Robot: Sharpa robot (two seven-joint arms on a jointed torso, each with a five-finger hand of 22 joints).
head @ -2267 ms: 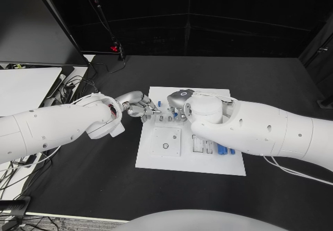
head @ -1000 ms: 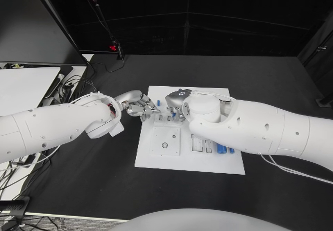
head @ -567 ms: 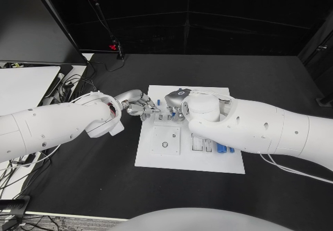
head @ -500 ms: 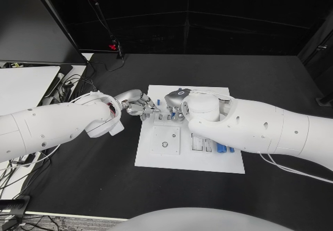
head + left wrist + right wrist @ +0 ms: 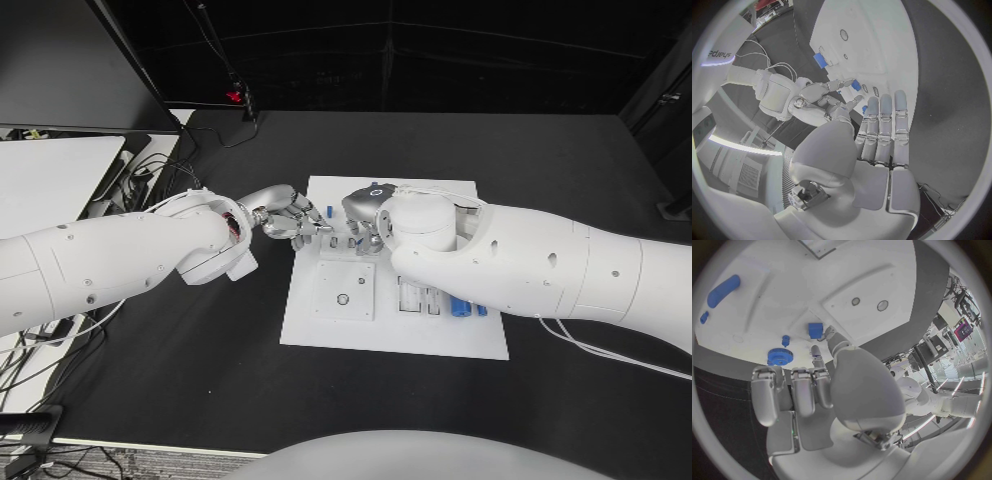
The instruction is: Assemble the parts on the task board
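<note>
Left robot hand (image 5: 289, 222) fingers straight, holding nothing, at task board (image 5: 433, 345) left edge; right robot hand (image 5: 811, 385) grip unclear

Lighting: even, from overhead; white task board (image 5: 346, 330) bright, black table (image 5: 188, 380) matte with faint sheen toward its far edge. Room behind the table dark. Shadows: soft, cast near the hands onto the board's far half. Glare: mild highlights on the left hand (image 5: 879, 130) and right hand (image 5: 795, 390). Distortion: wrist views fisheye, board edges bowed, rims smeared and soft. Focus: head view sharp centrally.
</note>
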